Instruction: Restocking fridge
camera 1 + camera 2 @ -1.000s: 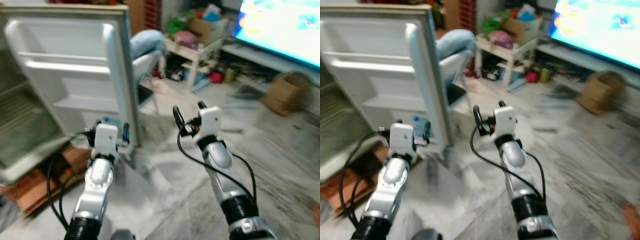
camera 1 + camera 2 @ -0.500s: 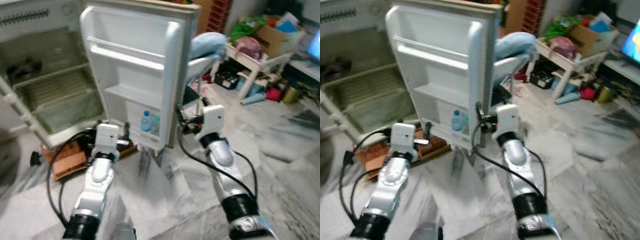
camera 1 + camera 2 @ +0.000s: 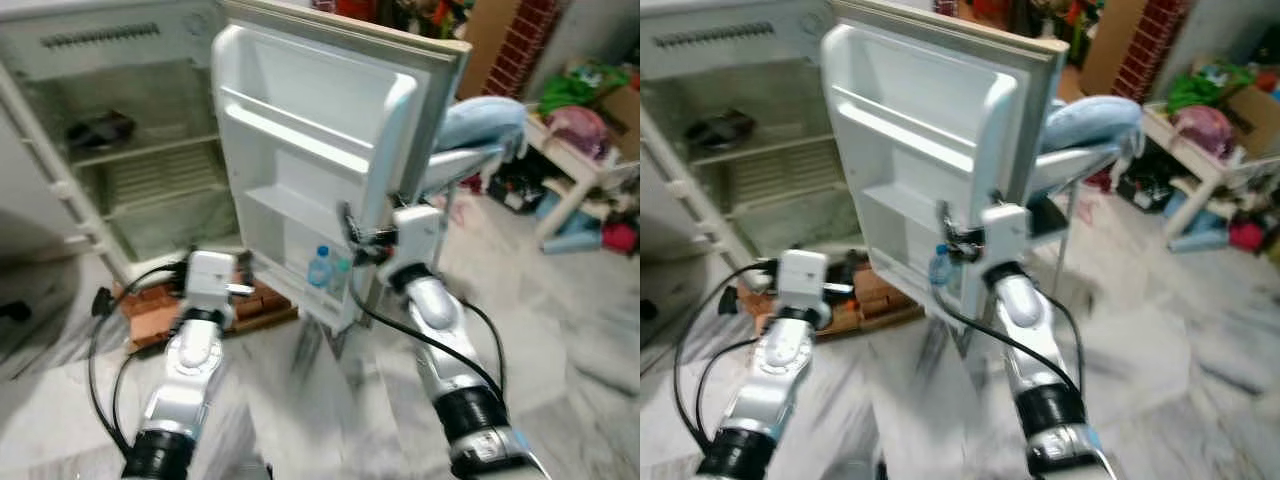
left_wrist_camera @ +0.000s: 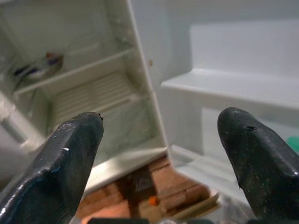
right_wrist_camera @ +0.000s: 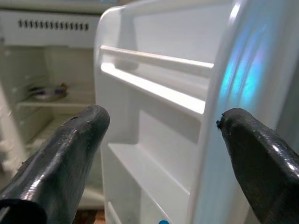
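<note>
Fridge [image 3: 130,150] is standing wide open straight ahead of the robot, small white one sitting low on the marble floor [image 3: 560,330], with its door [image 3: 320,170] swung out toward the camera. Inside the fridge there's a wire shelf and something dark lying on the upper shelf [image 3: 97,128], can't really tell what it is. The lowest rack of the door has two small bottles [image 3: 328,268] standing side by side, one with a blue cap. The racks above them in the door look bare. A stack of bricks [image 3: 165,305] sits on the floor just under the fridge's front edge.

Left pincer [image 4: 161,154] hangs in front of the fridge, near the hinge side of the door, fingers spread wide apart and gripping nothing. From its wrist cam you look between the two black fingers [image 4: 65,158] right into the fridge compartment and the door shelves.

Right pincer [image 5: 163,154] is up close to the outer edge of the door, also released, fingers well apart with nothing between them, and the door's racks show in the gap.

Beyond the door there's a chair with something light blue draped over it [image 3: 480,120], and farther out a cluttered low white shelf unit [image 3: 580,150].
</note>
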Robot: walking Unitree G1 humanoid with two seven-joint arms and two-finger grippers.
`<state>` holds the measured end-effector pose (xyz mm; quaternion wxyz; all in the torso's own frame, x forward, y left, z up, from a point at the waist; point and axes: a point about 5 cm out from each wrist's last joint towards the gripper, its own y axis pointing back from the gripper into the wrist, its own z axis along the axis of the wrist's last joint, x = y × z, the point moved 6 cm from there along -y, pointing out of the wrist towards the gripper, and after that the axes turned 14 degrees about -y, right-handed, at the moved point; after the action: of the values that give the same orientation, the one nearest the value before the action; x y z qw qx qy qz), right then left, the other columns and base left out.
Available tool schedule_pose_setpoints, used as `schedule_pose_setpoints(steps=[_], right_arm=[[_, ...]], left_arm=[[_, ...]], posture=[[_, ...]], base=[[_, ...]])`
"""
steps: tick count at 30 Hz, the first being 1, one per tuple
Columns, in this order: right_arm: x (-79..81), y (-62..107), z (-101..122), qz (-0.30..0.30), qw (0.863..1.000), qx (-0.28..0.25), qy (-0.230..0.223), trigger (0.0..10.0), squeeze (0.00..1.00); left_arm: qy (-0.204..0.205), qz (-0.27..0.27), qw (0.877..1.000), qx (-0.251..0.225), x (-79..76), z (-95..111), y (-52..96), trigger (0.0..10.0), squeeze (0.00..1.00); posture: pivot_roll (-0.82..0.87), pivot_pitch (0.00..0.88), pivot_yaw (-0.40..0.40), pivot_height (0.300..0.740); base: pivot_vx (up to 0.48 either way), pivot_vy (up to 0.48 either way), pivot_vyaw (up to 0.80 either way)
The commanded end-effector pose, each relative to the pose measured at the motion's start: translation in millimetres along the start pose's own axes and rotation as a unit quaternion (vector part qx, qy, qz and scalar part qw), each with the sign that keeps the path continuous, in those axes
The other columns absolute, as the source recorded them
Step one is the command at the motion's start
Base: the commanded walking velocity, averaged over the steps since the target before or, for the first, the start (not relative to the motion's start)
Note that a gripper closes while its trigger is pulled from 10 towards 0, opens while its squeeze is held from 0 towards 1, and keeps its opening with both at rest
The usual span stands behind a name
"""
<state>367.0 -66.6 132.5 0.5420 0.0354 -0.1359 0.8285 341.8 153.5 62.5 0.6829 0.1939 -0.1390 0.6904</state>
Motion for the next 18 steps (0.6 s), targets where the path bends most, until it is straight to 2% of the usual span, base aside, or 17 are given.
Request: schedule_pose_setpoints(steps=[1,10,16,18], right_arm=[[-17.7,6.1,0.3,-0.022,1.000,0.004,0.009,10.0,0.00],[-17.7,5.6,-1.4,-0.021,1.000,0.008,0.004,10.0,0.00],[-16.7,7.3,-7.2,-0.019,1.000,0.020,0.002,10.0,0.00],[-15.9,8.0,-10.2,-0.018,0.999,0.027,-0.002,10.0,0.00]], left_arm=[[0.003,-0.013,1.000,-0.007,-12.5,7.2,0.7,10.0,0.00],[-0.012,-0.033,0.999,0.001,-21.8,3.5,2.7,10.0,0.00],[-0.008,-0.025,1.000,0.007,-19.3,1.6,2.8,10.0,0.00],[-0.004,-0.018,1.000,0.011,-16.6,0.1,2.8,10.0,0.00]], posture=[[0.12,0.024,-0.012,0.740],[0.12,0.028,-0.010,0.740],[0.12,0.029,-0.012,0.740],[0.12,0.029,-0.011,0.740]], base=[[0.000,-0.458,0.00],[0.000,-0.480,0.00],[0.000,-0.480,0.00],[0.274,-0.296,0.00]])
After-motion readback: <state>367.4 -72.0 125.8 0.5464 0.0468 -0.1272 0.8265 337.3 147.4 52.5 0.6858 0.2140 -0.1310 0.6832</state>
